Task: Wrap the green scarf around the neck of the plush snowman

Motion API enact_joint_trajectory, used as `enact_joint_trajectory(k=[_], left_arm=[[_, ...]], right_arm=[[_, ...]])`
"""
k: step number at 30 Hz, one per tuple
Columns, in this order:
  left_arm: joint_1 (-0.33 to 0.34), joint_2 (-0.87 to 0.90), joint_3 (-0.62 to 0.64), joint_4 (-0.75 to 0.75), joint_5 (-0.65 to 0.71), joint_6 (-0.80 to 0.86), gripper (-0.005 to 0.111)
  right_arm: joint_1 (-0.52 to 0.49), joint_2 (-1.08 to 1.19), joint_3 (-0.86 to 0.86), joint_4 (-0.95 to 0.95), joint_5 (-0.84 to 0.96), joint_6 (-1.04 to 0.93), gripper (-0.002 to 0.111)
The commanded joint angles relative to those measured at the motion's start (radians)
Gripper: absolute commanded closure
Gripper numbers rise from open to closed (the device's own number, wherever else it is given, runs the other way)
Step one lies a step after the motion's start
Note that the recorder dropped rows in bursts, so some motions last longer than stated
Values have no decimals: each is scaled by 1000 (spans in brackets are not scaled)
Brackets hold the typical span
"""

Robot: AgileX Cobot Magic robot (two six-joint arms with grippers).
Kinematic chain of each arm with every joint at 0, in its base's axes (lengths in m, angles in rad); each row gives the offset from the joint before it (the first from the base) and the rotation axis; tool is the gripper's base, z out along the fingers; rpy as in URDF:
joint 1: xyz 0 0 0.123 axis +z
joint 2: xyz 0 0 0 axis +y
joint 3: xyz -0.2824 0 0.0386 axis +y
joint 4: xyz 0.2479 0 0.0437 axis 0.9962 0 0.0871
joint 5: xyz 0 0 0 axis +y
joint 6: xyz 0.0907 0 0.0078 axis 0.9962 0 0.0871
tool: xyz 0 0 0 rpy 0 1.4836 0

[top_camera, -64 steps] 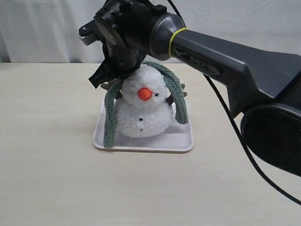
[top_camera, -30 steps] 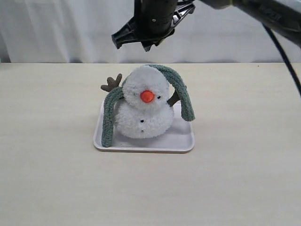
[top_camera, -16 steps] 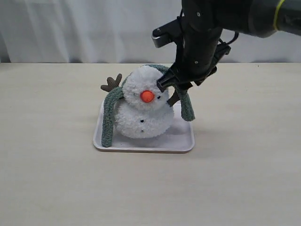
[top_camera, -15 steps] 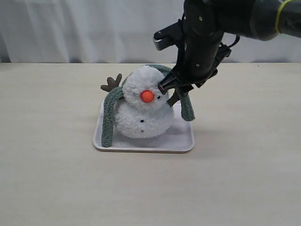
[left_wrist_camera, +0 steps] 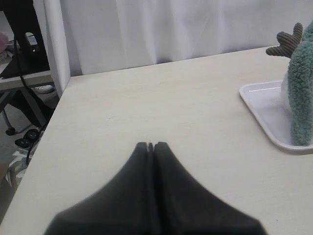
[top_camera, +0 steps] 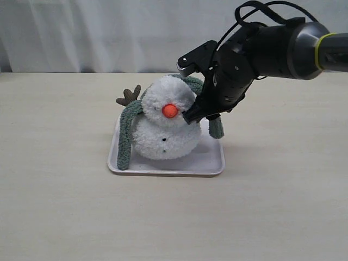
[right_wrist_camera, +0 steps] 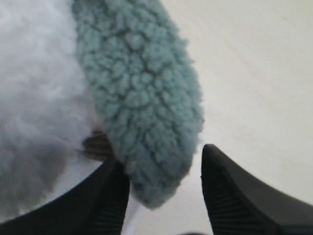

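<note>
The small fluffy white plush snowman [top_camera: 163,133] with an orange carrot nose stands upright in a shallow white rectangular plastic tray [top_camera: 163,169]. The tray lies flat on the pale wood-grain table [top_camera: 65,206] in front of a white curtain [top_camera: 109,32]. In the exterior view the nose points towards the camera and a brown branched twig arm [top_camera: 129,95] sticks out on the left. The long fuzzy grey-green scarf [top_camera: 126,136] arches over the back and upper right of the head. Its long axis runs from side to side and both ends hang downward. The left end drops beside the body until its tip reaches the tray floor near the left rim. The right end hangs lower than the head on the right side, and its tip is above the tray's far right corner. From the front the neck [top_camera: 163,120] shows bare white plush, with the green scarf passing above and behind it rather than lying in the crease. The black right gripper [top_camera: 197,113] sits close against the snowman's right side. In its wrist view the fingers [right_wrist_camera: 115,191] are spread apart, with the rounded scarf end [right_wrist_camera: 142,107] hanging between them; one finger is near the white plush [right_wrist_camera: 34,98] and the other stands clear of the knit. The left gripper [left_wrist_camera: 150,147] hovers over bare table well to the side of the tray [left_wrist_camera: 259,105], its two fingers pressed together with nothing between them.
</note>
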Motion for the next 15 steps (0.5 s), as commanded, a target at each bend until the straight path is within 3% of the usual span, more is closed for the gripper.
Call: enact_joint_trajectory(k=[1,5,11,15], left_arm=[[-5,-3,3,-4,-9,-6,107],[-5,-3,3,-4,-9,-6,107],[-5,-3,3,-4,-9,-6,107],[-5,-3,3,-4,-6,-6,107]], right_arm=[[-5,-5,21,19,-59,-5,75],[-5,-5,21,21,-18,-5,103],[-1,-5,9,98,57,-28,104],[-1,-5,-29,258,172,-155,104]])
